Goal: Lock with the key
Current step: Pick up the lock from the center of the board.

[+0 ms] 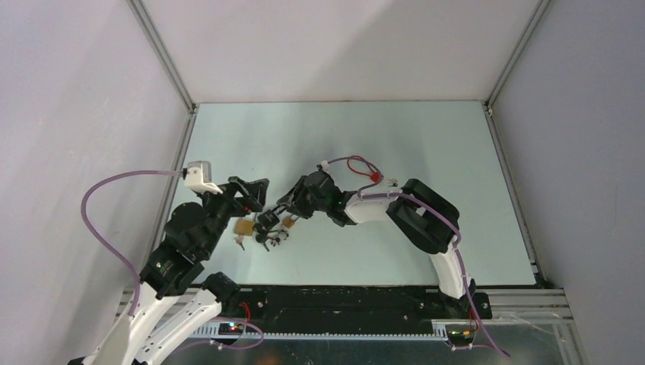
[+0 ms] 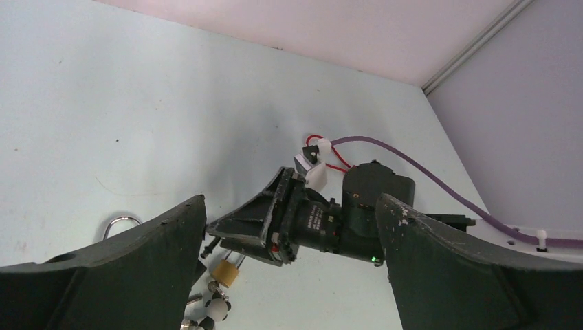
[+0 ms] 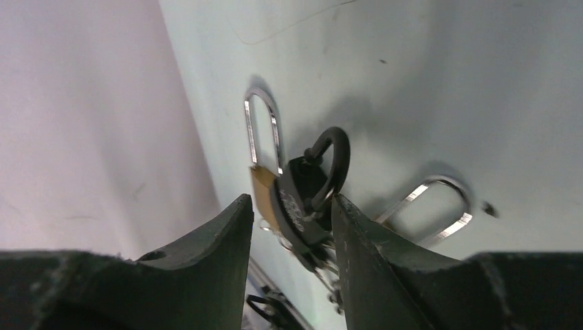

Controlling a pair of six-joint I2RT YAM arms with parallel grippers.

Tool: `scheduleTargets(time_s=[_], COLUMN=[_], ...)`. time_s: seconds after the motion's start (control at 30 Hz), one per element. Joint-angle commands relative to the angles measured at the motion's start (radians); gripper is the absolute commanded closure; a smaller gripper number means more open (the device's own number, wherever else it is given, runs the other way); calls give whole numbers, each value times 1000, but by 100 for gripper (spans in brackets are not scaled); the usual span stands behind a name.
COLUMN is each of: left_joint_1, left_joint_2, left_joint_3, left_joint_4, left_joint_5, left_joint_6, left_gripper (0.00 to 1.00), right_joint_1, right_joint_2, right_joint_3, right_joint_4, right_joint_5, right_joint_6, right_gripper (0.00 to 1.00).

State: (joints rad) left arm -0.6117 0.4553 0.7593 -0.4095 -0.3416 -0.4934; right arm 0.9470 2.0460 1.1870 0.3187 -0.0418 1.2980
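The L gripper (image 2: 290,206) is held wide open w/ nothing in it. At its 6 o'clock in the top view, a small brass padlock w/ a silver loop (image 1: 243,226) is seen on the pale table (image 1: 395,144). At the padlock's 3 o'clock lies a small bunch of metal bits (image 1: 271,235), prob. the keys. The R gripper (image 3: 291,230) is part open round a black lock-shaped piece (image 3: 302,196). It can't be told if it's gripped. Keys are seen in the locks, but most of the job is prob. left.
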Motion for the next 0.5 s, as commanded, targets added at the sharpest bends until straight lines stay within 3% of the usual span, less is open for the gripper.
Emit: scheduleTargets(time_s=[0.0, 0.23, 0.47], left_joint_1=[4, 5, 5], left_joint_2=[-7, -13, -31], left_joint_3=[27, 34, 24], left_joint_4=[-59, -63, -64], left_joint_5=[-24, -19, -4], left_joint_6=[44, 54, 52], left_gripper=[4, 4, 4], right_joint_1=[20, 29, 54], right_joint_2=[52, 73, 29], right_joint_3=[105, 115, 114], right_joint_4=[68, -35, -149], right_joint_5=[-4, 34, 154], right_joint_6=[151, 264, 234], right_gripper=[52, 55, 56])
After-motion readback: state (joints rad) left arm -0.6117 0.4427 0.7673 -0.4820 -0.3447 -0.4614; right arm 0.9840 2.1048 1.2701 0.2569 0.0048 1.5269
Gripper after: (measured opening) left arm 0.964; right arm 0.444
